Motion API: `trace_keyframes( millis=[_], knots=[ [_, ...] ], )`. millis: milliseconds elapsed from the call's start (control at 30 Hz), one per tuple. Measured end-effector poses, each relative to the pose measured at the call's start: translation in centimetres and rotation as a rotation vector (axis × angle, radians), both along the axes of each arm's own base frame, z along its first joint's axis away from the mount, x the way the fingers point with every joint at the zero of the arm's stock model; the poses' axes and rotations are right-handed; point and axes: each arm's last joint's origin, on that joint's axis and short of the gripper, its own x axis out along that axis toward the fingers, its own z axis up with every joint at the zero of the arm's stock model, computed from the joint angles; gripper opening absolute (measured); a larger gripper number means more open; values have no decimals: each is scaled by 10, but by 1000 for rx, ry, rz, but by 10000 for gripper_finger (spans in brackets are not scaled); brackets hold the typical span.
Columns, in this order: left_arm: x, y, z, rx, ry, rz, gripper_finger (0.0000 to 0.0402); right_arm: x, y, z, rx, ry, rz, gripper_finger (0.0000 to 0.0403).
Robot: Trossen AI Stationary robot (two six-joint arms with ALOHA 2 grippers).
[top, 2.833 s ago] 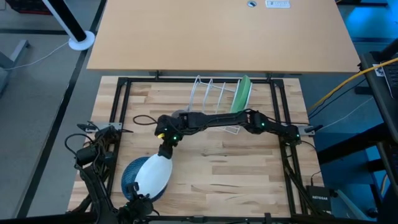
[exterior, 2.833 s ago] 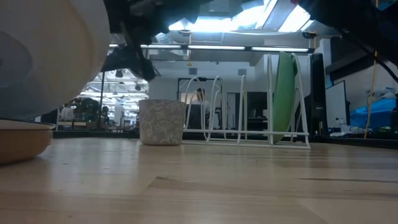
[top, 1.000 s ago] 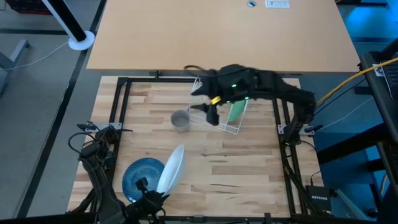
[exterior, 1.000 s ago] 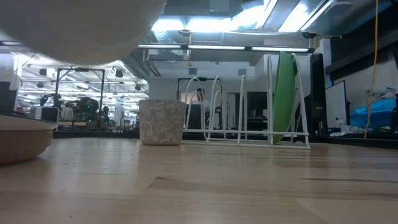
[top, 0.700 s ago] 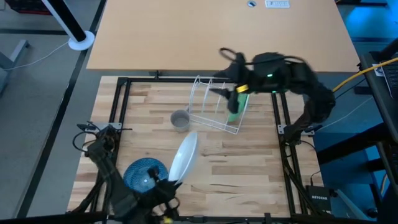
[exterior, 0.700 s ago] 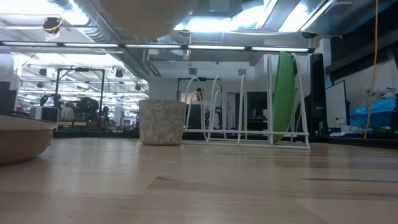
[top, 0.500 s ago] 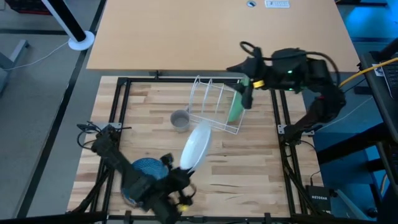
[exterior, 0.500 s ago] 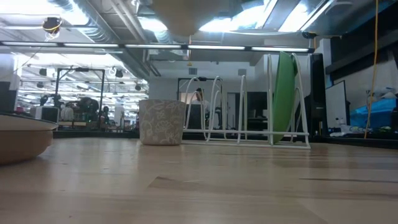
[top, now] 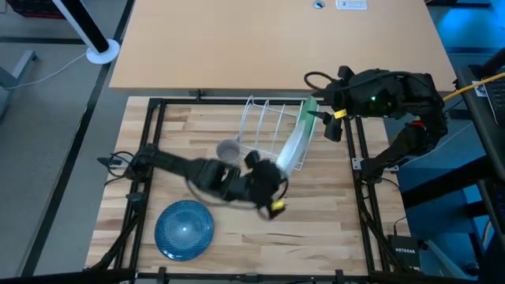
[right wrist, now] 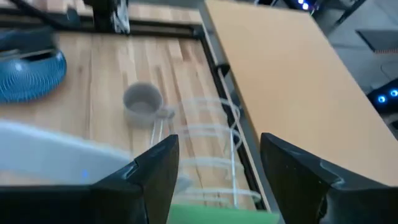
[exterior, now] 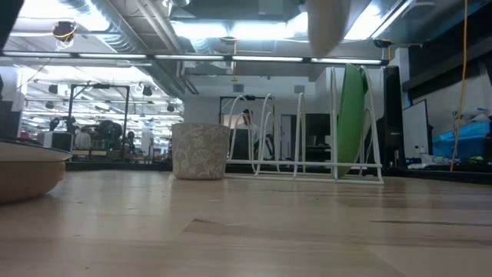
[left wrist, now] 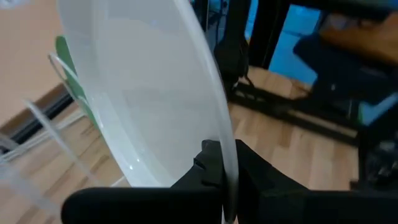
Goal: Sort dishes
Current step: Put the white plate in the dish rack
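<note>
High view, from left to right: the blue plate (top: 185, 229) is seen flat on the table's near left. The left gripper (top: 272, 177) is closed on the rim of the white plate (top: 290, 147), which is held tilted, edge-up, just beside the wire rack (top: 267, 126). The green plate (top: 308, 118) is stood in the rack's right end. The right gripper (top: 330, 120) is held partly open and empty at the rack's right.
</note>
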Motion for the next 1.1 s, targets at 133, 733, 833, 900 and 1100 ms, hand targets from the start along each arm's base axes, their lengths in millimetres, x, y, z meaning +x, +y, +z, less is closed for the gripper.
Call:
trace_keyframes(
  millis=[133,733,833,900,1100],
  knots=[
    [13,37,3,-80,-40,34,0,-4,0,-4,0,61,0,227],
    [25,129,4,-218,-74,134,0,-4,0,-5,-18,74,15,227],
    [28,139,0,-235,-62,136,0,-4,0,-5,-19,73,15,227],
    [31,146,-6,-246,-46,138,0,-4,0,-5,-19,73,15,227],
    [38,164,-19,-268,-6,138,0,-4,0,-5,-18,74,16,227]
  ],
)
